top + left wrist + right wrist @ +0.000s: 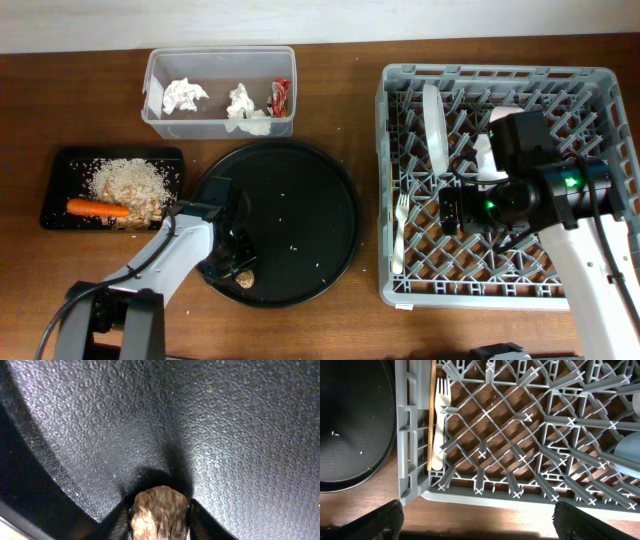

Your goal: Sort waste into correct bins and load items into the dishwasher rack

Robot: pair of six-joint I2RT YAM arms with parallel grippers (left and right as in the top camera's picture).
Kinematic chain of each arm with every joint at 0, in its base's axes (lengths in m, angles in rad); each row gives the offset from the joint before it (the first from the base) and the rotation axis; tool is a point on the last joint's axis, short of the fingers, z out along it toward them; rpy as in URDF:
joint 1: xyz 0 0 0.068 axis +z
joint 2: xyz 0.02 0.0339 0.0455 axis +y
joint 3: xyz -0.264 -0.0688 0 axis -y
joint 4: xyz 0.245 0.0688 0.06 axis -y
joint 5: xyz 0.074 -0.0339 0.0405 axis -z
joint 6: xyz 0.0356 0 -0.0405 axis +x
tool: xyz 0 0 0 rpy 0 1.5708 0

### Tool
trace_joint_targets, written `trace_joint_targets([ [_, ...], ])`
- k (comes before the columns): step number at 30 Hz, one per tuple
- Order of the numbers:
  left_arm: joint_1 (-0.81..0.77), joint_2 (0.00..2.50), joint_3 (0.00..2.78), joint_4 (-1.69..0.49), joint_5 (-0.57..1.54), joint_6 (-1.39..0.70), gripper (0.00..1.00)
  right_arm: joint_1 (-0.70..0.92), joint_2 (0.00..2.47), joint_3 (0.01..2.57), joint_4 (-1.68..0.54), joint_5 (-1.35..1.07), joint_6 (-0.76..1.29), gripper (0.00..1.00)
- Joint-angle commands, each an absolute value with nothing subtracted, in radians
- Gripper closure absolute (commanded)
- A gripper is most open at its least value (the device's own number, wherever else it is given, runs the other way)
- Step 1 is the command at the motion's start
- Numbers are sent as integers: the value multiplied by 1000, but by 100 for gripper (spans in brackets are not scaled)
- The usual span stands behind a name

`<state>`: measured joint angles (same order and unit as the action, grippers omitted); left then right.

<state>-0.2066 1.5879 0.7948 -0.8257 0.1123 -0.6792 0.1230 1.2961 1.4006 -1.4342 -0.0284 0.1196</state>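
Observation:
My left gripper [238, 270] [160, 509] is shut on the small brown lump [243, 281] [159, 517], low over the front-left part of the big round black tray [300, 215]. The clear tub [218, 90] holds white tissues [185, 96] and the red wrapper [279, 96]. The shallow black tray [60, 170] holds beige scraps [130, 180] and the carrot [97, 208]. My right gripper [452, 212] [479, 520] is open and empty over the dishwasher rack [500, 290] [415, 430]. The pale fork [400, 230] [439, 420] lies in the rack's left side. A grey-white bowl [435, 125] stands on edge there.
A white cup [484, 158] in the rack is partly hidden by my right arm. A light blue cup [627, 452] shows at the right edge of the right wrist view. A few crumbs lie on the round tray. Brown tabletop runs along the front.

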Motion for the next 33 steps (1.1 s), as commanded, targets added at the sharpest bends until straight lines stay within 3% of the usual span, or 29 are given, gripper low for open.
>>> trace_joint_targets([
  [1, -207, 1598, 850, -831, 112, -674, 75, 116, 1298, 1401, -1437, -41, 109, 1],
  [4, -192, 1598, 973, -881, 112, -617, 87, 116, 1298, 1401, -1437, -41, 109, 0],
  [7, -123, 1598, 1105, -907, 105, -543, 87, 116, 1298, 1401, -1437, -41, 109, 1],
  [12, 218, 1603, 1201, -791, 8, -544, 87, 117, 1298, 1401, -1437, -41, 109, 1],
  [15, 334, 1607, 1199, -750, 0, -544, 86, 116, 1298, 1401, -1437, -42, 109, 1],
  [16, 346, 1608, 1199, -750, -1, -544, 84, 116, 1298, 1401, -1437, -42, 109, 1],
  [18, 363, 1618, 1196, -752, 0, -544, 67, 116, 1298, 1401, -1437, -42, 110, 1],
  [20, 363, 1624, 1196, -760, -1, -544, 61, 116, 1298, 1401, -1440, -42, 109, 1],
  [21, 363, 1624, 1196, -767, -1, -544, 42, 116, 1298, 1401, -1441, -42, 109, 1],
  [25, 363, 1624, 1196, -786, 19, -543, 40, 116, 1298, 1401, -1441, -43, 110, 1],
  [28, 300, 1607, 1203, -787, 174, -446, 39, 117, 1298, 1401, -1406, -164, 110, 2],
  [30, 163, 1594, 1203, -797, 188, -355, 36, 117, 1298, 1401, -1341, -238, 110, 1],
  [31, 8, 1595, 1203, -833, 170, -277, 34, 116, 1299, 1401, -1265, -239, 110, 2],
  [33, -154, 1595, 1203, -920, 94, -196, 20, 116, 1315, 1402, -1192, -190, 109, 1],
])
